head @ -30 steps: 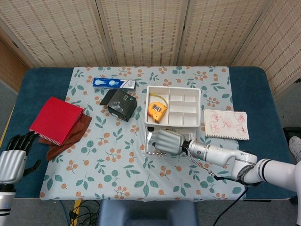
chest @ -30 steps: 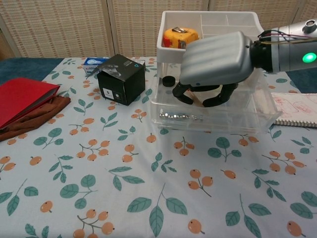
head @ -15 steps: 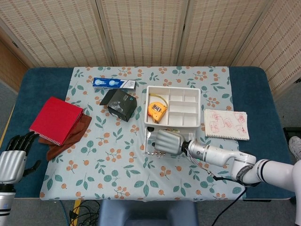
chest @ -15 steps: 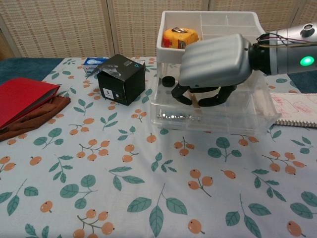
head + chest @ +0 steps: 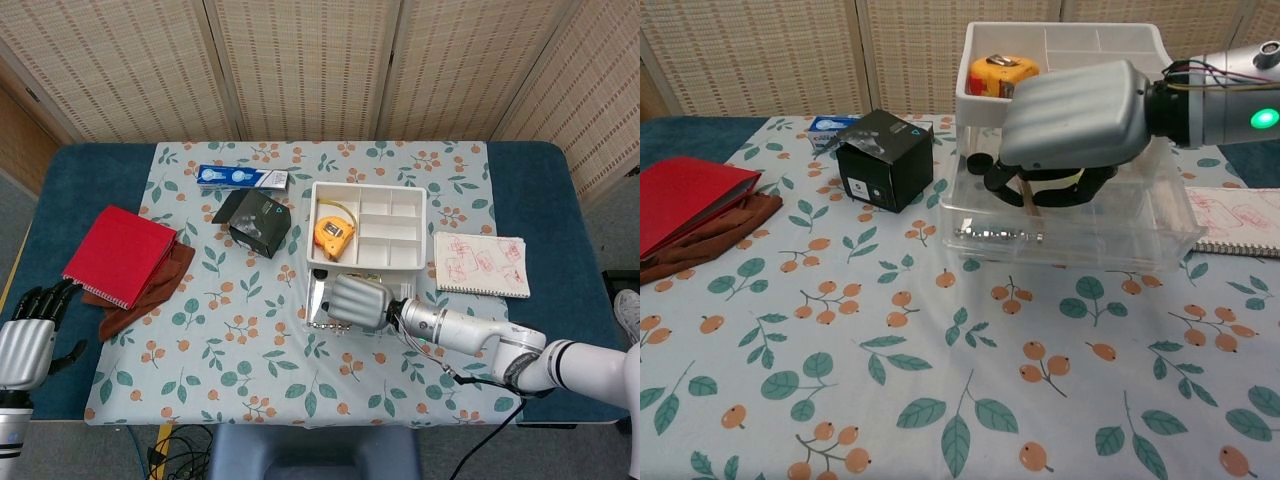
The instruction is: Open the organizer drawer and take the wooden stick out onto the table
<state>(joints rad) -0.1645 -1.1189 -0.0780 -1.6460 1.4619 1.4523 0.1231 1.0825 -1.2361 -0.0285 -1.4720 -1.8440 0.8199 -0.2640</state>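
Head view. The right robot hand (image 5: 357,301) is hovering palm-down over the pulled-out clear drawer (image 5: 318,310) of the white organizer (image 5: 367,227), which is sitting right of centre on the floral cloth (image 5: 240,330) covering the tabletop (image 5: 85,170). Its fingers are curling down into the drawer; what they are closing on is hidden under the palm here. A yellow tape measure (image 5: 333,231) is lying in the organizer's far-left top compartment. A sketch notebook (image 5: 482,264) is lying just right of the organizer. Left of it are sitting a black box (image 5: 260,224) and, farther back, a blue-and-white box (image 5: 241,177). A red folder (image 5: 118,255) is resting on a brown cloth (image 5: 150,292) at the left edge. The left robot hand (image 5: 28,335) is hanging off the near-left corner of the tabletop, fingers apart and holding nothing.

Chest view. The right robot hand (image 5: 1075,115) is filling the space above the open drawer (image 5: 1160,225). Its dark fingers (image 5: 1002,177) are curling together around the wooden stick (image 5: 1028,200), a pale sliver showing between them inside the drawer, so the hand is clamping on the stick. A small black cap (image 5: 979,163) is lying in the drawer's far-left corner. A silvery chain (image 5: 998,234) is lying along the drawer's near wall. The black box (image 5: 886,159) is sitting left of the organizer (image 5: 980,95), apart from it. The left robot hand is out of this view.
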